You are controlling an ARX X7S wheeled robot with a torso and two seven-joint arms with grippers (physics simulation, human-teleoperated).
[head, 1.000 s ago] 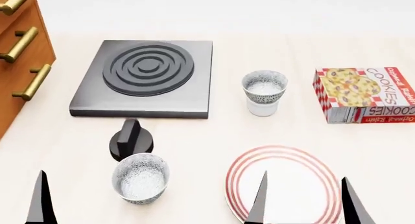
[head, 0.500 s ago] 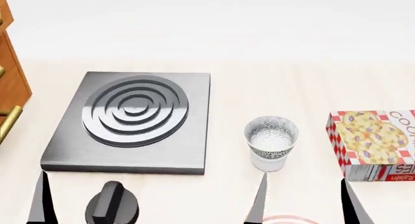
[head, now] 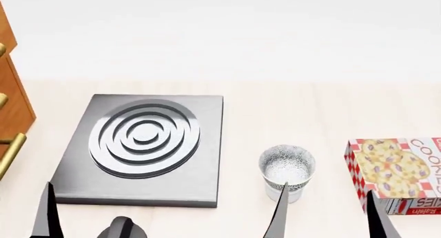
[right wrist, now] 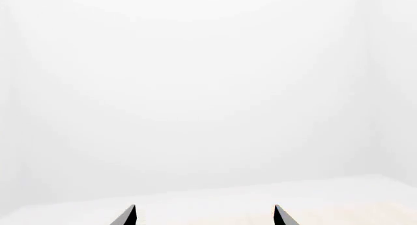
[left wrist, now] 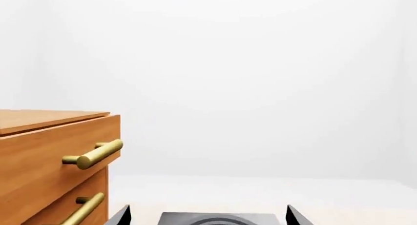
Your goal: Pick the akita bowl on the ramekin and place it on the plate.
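The akita bowl (head: 286,164), white with fine speckle, sits upright on the ramekin (head: 296,193), a plain white cup, on the pale counter right of centre in the head view. My right gripper (head: 328,217) hangs open near the view's lower edge. Its left finger (head: 279,213) overlaps the ramekin's front in the picture. In the right wrist view the right gripper (right wrist: 203,216) is empty, facing a white wall. My left gripper (left wrist: 205,216) is open and empty too; one finger (head: 47,213) shows in the head view. The plate is out of view.
A grey burner plate (head: 141,145) with raised rings lies left of the bowl, and a black knob (head: 121,228) sits at its near side. A cookie box (head: 399,173) lies at the right. A wooden drawer cabinet (left wrist: 52,161) with brass handles stands at the left.
The head view has tilted up: burner, bowl and box slid down the picture, and the plate and the nearer speckled bowl dropped out of view. Both grippers' fingers keep their places, still open.
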